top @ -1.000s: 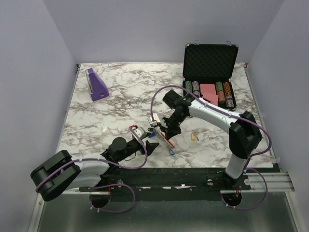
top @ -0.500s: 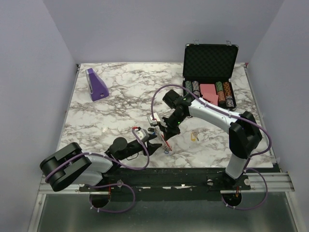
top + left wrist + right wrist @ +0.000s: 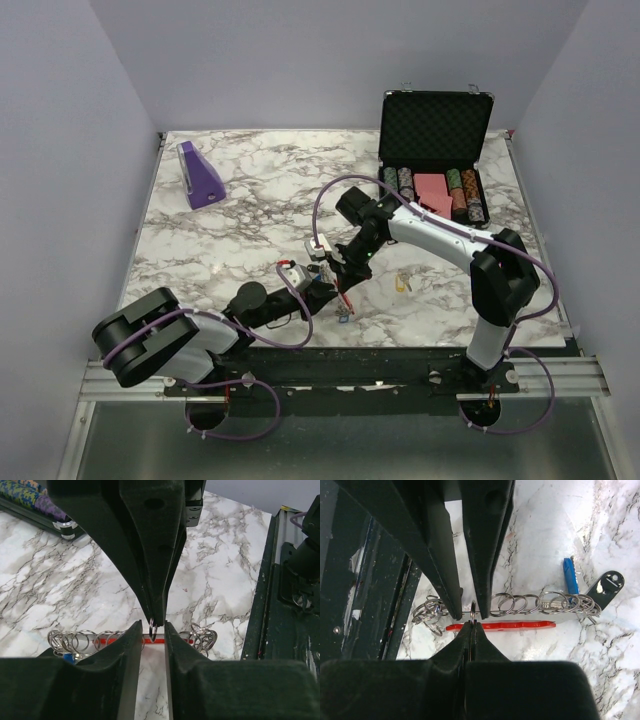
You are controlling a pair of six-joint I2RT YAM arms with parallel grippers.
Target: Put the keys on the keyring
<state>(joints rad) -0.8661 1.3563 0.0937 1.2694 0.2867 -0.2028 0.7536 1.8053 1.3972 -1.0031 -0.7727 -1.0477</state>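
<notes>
Precision matters most here, since the work centres on a small ring no wider than a fingertip. The right gripper is pressed together on that ring, holding it on edge at the keyring. The keyring's red bar hangs in the air above the marble table with a row of thin metal rings along it, close to the near edge and about midway between the two arms. Whether the pinched ring belongs to that row I cannot tell. The left gripper faces it from the near left, its fingers a little apart, one on each side of the pinched ring and not visibly touching it. The step in hand looks like taking a two-sided hold on the ring, to steady or spread it so a key can be threaded. To do it well, the left fingers should meet slowly and squarely on the ring's free edge, clear of the right tips, so the wire neither twists nor springs out. The right grip needs to be firm and steady meanwhile. A blue key lies at the near end of the row, and a yellow key sits apart to the right.
</notes>
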